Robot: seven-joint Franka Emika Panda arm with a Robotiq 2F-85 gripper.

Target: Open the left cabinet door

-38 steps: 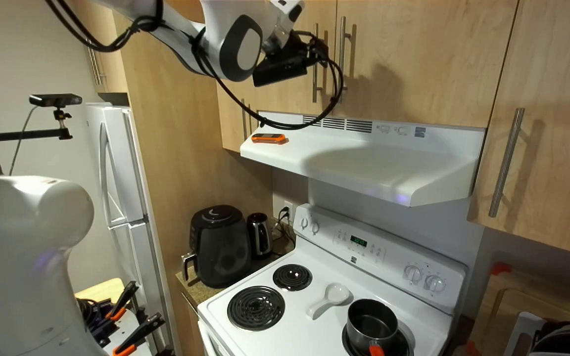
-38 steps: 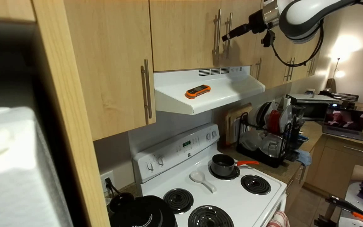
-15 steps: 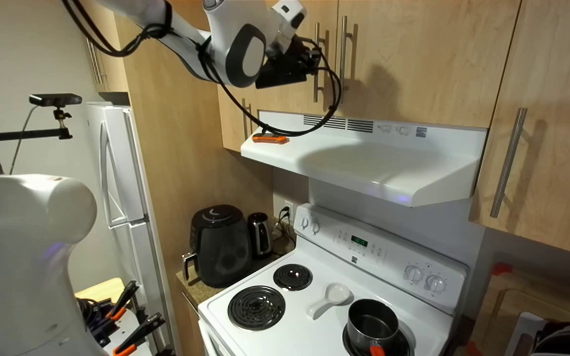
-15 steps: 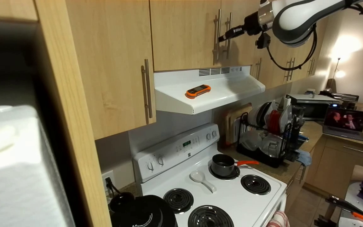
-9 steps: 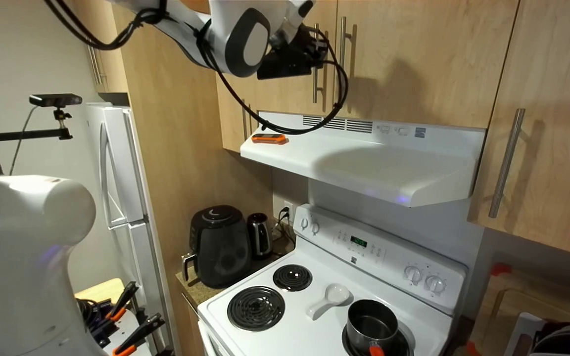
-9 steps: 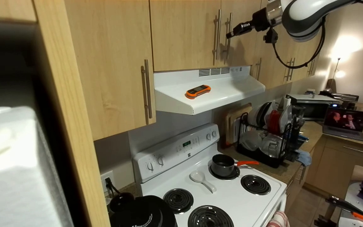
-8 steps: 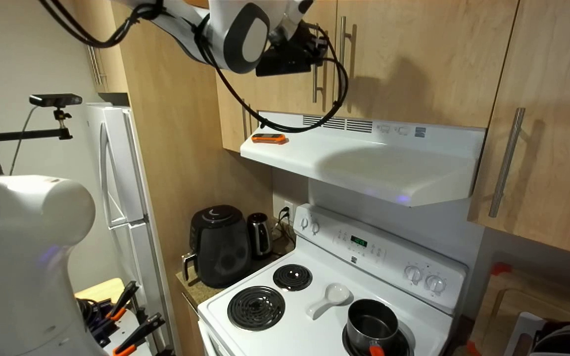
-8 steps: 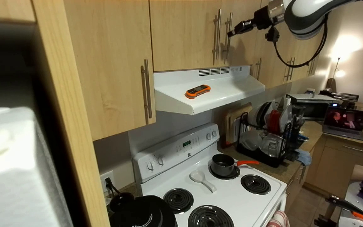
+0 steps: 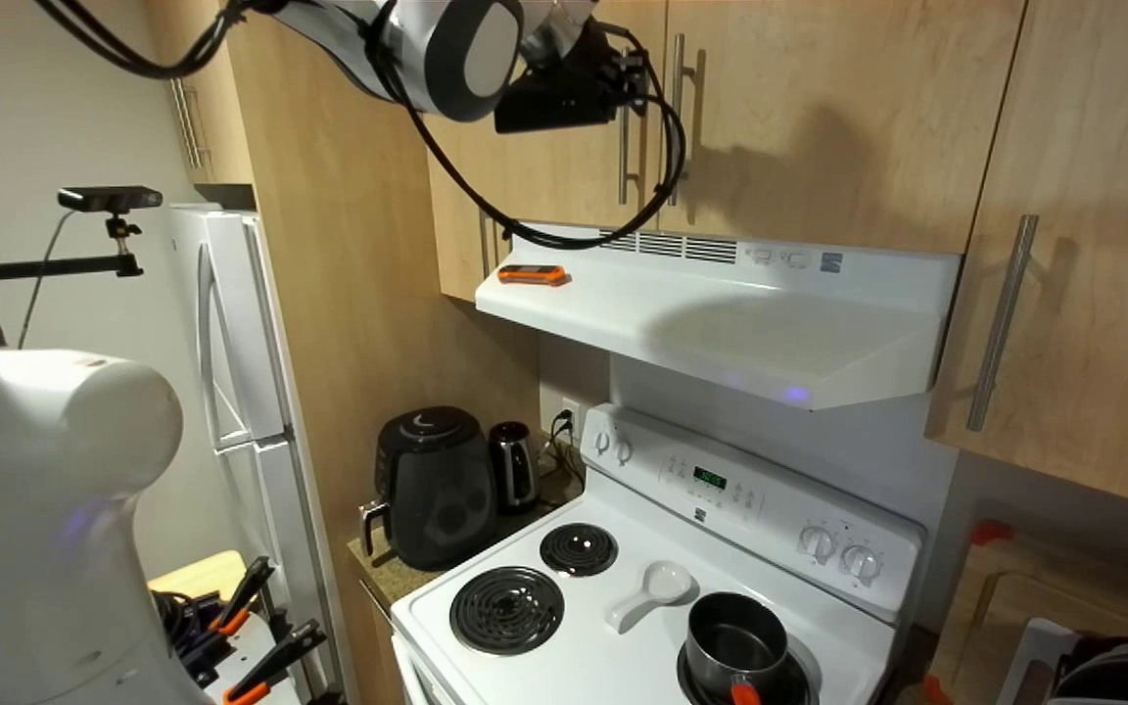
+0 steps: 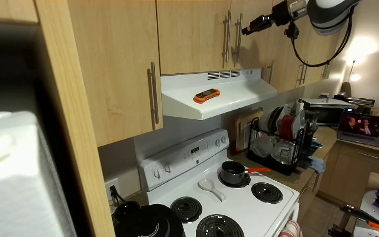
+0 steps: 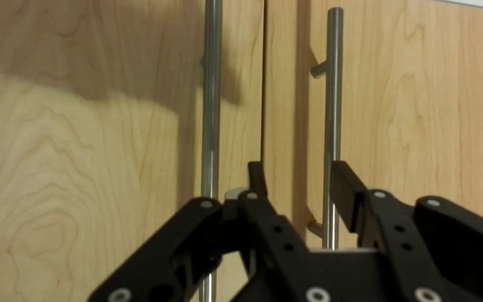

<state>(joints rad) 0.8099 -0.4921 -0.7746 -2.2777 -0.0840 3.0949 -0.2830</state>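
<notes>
Left cabinet door point(image 10: 192, 36) stands closed directly above the range hood point(image 10: 237, 90), flush beside its twin panel point(image 9: 848, 108). Each of these two panels carries one vertical bar handle: the left door's handle point(image 10: 228, 36) near the seam, the twin's handle point(image 10: 239, 42) just across it. Higher than the range hood, in front of both panels, the gripper point(image 11: 296, 178) is released, its two fingers point(image 11: 346, 193) parted. In the upside-down wrist view the door lies beyond the fingertips, its handle lining up with the inner side of one finger; in an exterior view the fingertips show apart from that handle.

One blue badge point(image 9: 830, 261) marks the range hood, too small to read, along from three vent grilles point(image 10: 224, 74). One orange-edged handheld device point(image 10: 206, 95) rests on the range hood. Below the range hood, one white range point(image 10: 245, 205) has four knobs point(image 9: 861, 563), four coil burners point(image 9: 506, 609) and a green clock display point(image 9: 710, 477) with blurred digits; one saucepan point(image 10: 233, 173) sits on a burner, one white spoon rest point(image 9: 667, 582) near it.
</notes>
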